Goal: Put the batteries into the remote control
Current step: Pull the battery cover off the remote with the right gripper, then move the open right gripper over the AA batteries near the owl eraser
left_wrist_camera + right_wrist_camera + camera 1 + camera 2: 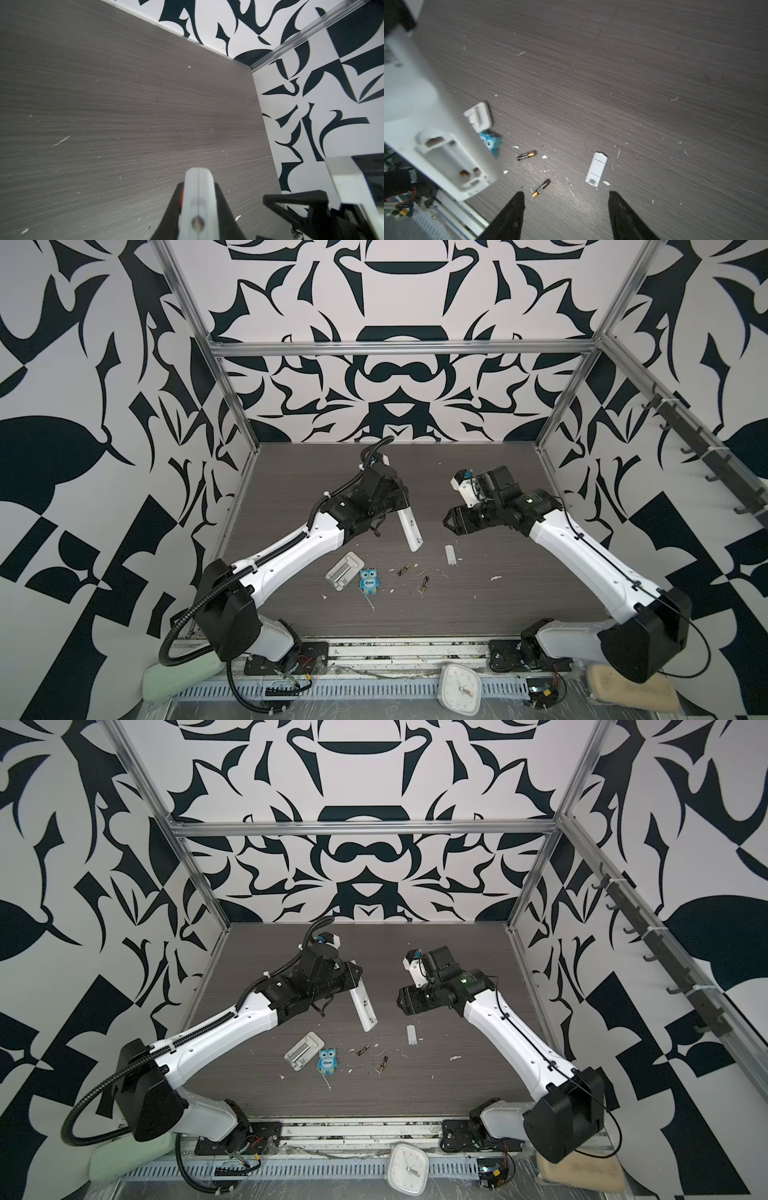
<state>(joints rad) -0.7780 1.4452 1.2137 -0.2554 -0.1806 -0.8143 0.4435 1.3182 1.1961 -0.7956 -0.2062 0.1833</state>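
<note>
left gripper (198,195) pinches remote (409,531); right gripper (565,193) spread, empty. We centre it across near battery (540,188), grip mid-body, mind polarity.

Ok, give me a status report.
Left pincer shut on remote control, compartment open and empty. Right pincer open, holding nothing. Batteries loose on table, battery cover lying apart. Nothing blocking them.
</note>
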